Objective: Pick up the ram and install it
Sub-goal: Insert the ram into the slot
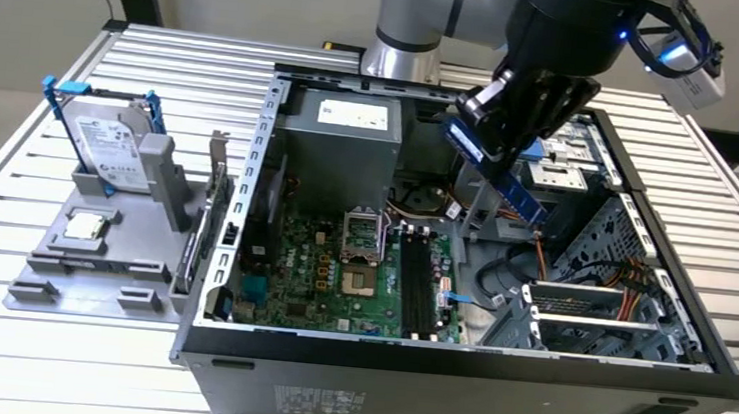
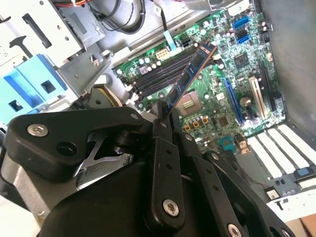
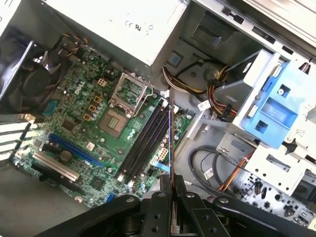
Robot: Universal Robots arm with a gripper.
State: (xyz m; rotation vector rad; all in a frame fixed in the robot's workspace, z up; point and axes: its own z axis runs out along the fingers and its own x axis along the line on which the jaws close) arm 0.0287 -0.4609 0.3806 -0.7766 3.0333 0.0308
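While your gripper [image 1: 482, 114] clamps the ram [image 1: 516, 188] by one end, it hangs tilted above the open case [image 1: 463, 361].
In the first wrist view you see its free end pointing toward the black slots [image 3: 145, 143] on the motherboard [image 3: 74, 101], apart from them; the slots lie just beside the processor socket [image 3: 114, 121].

Hard drive [image 1: 110, 149] stands upright on a grey holder [image 1: 136, 269], processor chip [image 1: 84, 228] beside; open computer case [image 1: 462, 376] near

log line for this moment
gripper | jaws shut on ram | ram tilted above memory slots | not seated
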